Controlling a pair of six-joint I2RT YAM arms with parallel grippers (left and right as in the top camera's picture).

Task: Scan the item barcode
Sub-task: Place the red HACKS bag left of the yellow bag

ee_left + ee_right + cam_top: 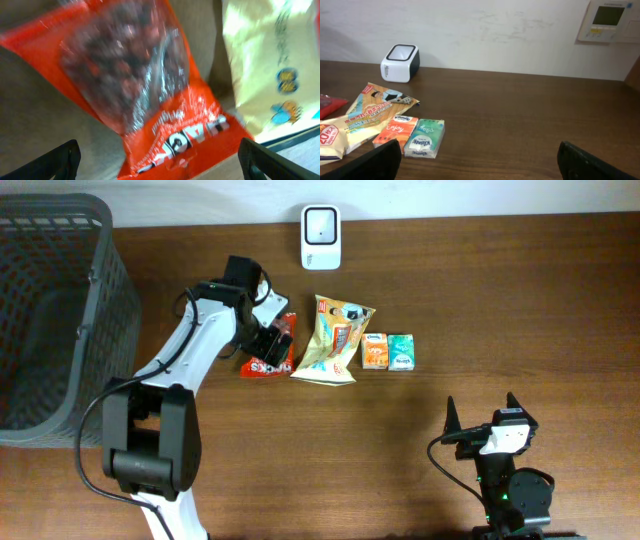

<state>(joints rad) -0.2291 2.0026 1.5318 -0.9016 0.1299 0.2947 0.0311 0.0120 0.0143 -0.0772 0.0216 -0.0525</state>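
Red snack bag (262, 366) lies left of centre from overhead, the left gripper (272, 343) right over it and a yellow bag (335, 340) just beside it. The scanner (320, 224) is at top centre, and a grey basket (108, 290) fills the upper left, mesh floor in view. Left wrist: blurry, but dark round pieces show through the red bag's clear window. The fingers (60, 160) stand wide at the bottom corners, gripping nothing. Right wrist: right gripper (480, 162) jaws wide too, over the table (530, 125).
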